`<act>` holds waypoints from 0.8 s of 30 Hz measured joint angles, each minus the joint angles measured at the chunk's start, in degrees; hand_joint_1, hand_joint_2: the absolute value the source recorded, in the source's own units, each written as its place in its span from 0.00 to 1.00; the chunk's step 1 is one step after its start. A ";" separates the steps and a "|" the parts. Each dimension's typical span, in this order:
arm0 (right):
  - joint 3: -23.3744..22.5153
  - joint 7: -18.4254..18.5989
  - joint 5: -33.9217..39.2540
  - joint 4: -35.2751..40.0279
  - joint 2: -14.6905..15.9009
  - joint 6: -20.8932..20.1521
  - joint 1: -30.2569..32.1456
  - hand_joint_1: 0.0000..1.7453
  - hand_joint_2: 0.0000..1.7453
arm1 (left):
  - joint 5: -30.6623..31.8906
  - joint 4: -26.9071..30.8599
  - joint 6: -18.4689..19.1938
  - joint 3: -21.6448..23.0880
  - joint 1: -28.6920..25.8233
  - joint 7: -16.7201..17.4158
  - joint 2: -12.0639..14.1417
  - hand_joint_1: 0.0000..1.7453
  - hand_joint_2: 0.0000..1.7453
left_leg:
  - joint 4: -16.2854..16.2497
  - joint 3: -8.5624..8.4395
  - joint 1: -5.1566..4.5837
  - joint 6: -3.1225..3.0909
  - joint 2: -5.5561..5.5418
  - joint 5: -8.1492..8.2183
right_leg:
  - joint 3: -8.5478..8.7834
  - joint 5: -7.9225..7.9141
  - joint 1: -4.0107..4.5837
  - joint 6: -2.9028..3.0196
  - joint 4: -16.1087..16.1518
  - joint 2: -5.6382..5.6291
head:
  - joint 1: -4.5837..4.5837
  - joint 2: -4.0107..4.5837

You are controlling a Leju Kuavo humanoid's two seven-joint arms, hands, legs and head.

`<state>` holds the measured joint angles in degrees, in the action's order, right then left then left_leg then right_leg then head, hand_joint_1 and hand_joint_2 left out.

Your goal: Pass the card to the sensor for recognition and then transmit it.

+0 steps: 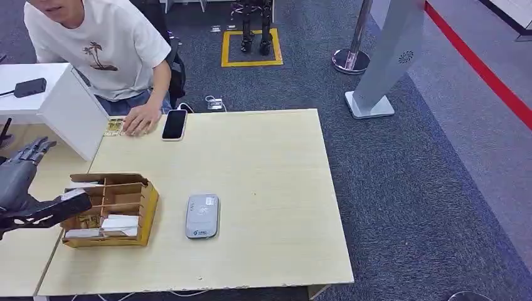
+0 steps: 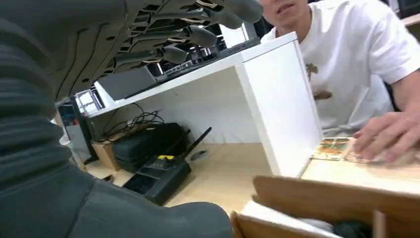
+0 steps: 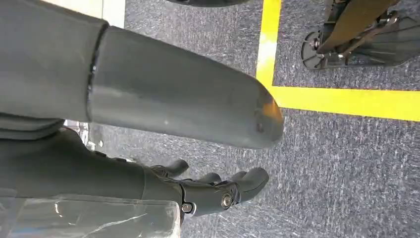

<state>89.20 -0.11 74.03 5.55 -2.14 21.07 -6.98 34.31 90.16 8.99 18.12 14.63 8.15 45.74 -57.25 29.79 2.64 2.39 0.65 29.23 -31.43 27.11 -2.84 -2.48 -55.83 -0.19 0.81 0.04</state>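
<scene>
A cardboard box (image 1: 142, 207) with compartments stands on the table's left part and holds several cards (image 1: 119, 224). Just right of it lies the grey card sensor (image 1: 202, 216), flat on the table. My left hand (image 1: 20, 185) hovers left of the box with its fingers spread and nothing in it; its thumb reaches to the box's left wall. In the left wrist view the left hand (image 2: 163, 39) is open above the box edge (image 2: 337, 198). My right hand (image 3: 208, 191) hangs over the carpet, empty, with fingers apart from the thumb.
A person sits at the table's far left corner, one hand (image 1: 141, 118) resting on printed cards (image 1: 113, 127) beside a black phone (image 1: 174, 124). A white shelf (image 1: 69, 106) stands behind the box, with a radio (image 2: 158, 174) under it. A grey pillar (image 1: 389, 63) stands beyond the table.
</scene>
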 joint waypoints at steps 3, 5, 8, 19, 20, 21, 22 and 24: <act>-0.02 -0.06 0.22 0.00 0.00 0.00 -0.01 0.00 0.00 | 2.30 0.86 -1.84 -1.16 -2.35 -0.70 -1.94 0.00 1.00 | 0.00 0.00 0.00 0.00 -0.01 0.00 | 0.00 0.00 0.00 0.00 0.00 0.01 | 0.02 0.00; 0.00 -0.15 0.35 0.02 0.00 0.02 0.00 0.00 0.00 | 3.63 1.86 -2.82 -2.34 -4.17 -1.07 -3.34 0.00 1.00 | 0.00 0.00 0.00 0.00 -0.01 0.00 | 0.00 0.00 0.00 0.00 0.00 0.01 | 0.02 0.00; 0.00 -0.24 0.35 0.00 0.00 0.02 0.01 0.00 0.00 | 4.55 2.89 -2.98 -3.47 -6.29 -1.20 -4.54 0.00 1.00 | 0.00 0.01 0.01 0.00 -0.01 0.00 | 0.00 0.00 0.01 0.00 0.00 0.01 | 0.02 0.00; 0.00 -0.30 -0.24 0.00 0.02 0.09 -0.01 0.00 0.00 | 5.14 3.87 -2.01 -5.75 -8.12 -1.18 -6.07 0.00 1.00 | 0.00 0.00 0.01 0.00 -0.03 0.00 | 0.01 -0.01 0.01 -0.01 0.00 0.04 | 0.02 0.00; 0.00 -0.33 -0.29 0.00 0.00 0.09 -0.01 0.00 0.00 | 5.25 3.87 -2.01 -5.75 -8.12 -1.20 -6.33 0.00 1.00 | 0.00 0.01 0.01 0.00 -0.03 0.00 | 0.01 -0.01 0.01 -0.01 0.00 0.04 | 0.00 0.00; 0.00 -0.33 -0.33 0.00 0.02 0.07 -0.01 0.00 0.00 | 5.59 3.87 -2.19 -5.75 -8.11 -1.22 -6.61 0.00 1.00 | 0.00 0.01 0.01 0.00 -0.03 0.00 | 0.01 -0.01 0.01 -0.01 0.00 0.04 | 0.00 0.00; 0.00 -0.33 -0.33 0.00 0.02 0.04 -0.02 0.00 0.00 | 6.18 3.87 -2.51 -5.75 -8.09 -1.44 -7.01 0.00 1.00 | 0.00 0.00 0.01 0.00 -0.03 0.00 | 0.00 -0.01 0.01 -0.01 0.00 0.04 | 0.04 0.00; 0.00 -0.33 -0.35 0.00 0.00 0.02 -0.02 0.00 0.00 | 7.33 3.87 -3.26 -5.75 -8.00 -1.68 -7.91 0.00 1.00 | 0.00 0.00 0.01 0.00 -0.03 0.00 | 0.00 -0.01 0.01 -0.01 0.00 0.04 | 0.02 0.00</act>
<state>89.20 -0.44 73.68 5.55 -2.14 21.09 -7.00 41.64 94.03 5.72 12.37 6.64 6.47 37.83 -57.25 29.80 2.64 2.39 0.63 29.23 -31.43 27.10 -2.83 -2.49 -55.83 -0.15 0.83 0.04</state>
